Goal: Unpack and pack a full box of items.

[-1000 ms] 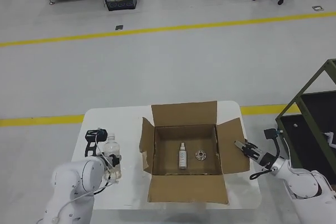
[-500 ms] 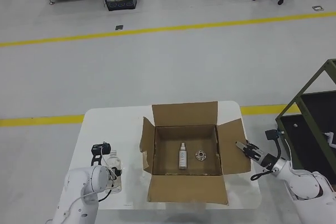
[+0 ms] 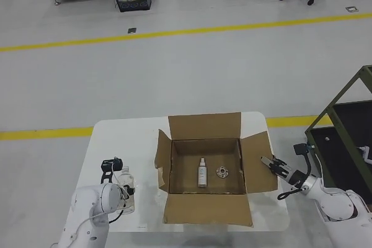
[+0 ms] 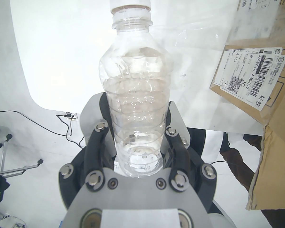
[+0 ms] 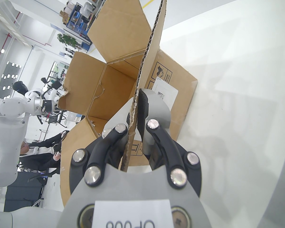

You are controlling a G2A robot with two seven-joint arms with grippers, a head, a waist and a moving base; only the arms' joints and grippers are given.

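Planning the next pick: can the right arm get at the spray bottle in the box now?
Probably not yet: the right gripper is shut on the box flap and must release first. The spray bottle lies uncovered.

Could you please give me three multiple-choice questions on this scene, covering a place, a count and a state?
1. Where is the clear bottle?
A) on the floor
B) on the green rack
C) in the left gripper, beside the box

2. How many items lie in the box?
A) two
B) none
C) five

3. The right gripper is:
A) open
B) shut on the box's flap
C) holding a cup

Answers:
1 C, the left wrist view shows the gripper clamping it.
2 A, a spray bottle and a round metal part.
3 B, the cardboard edge sits pinched in it.
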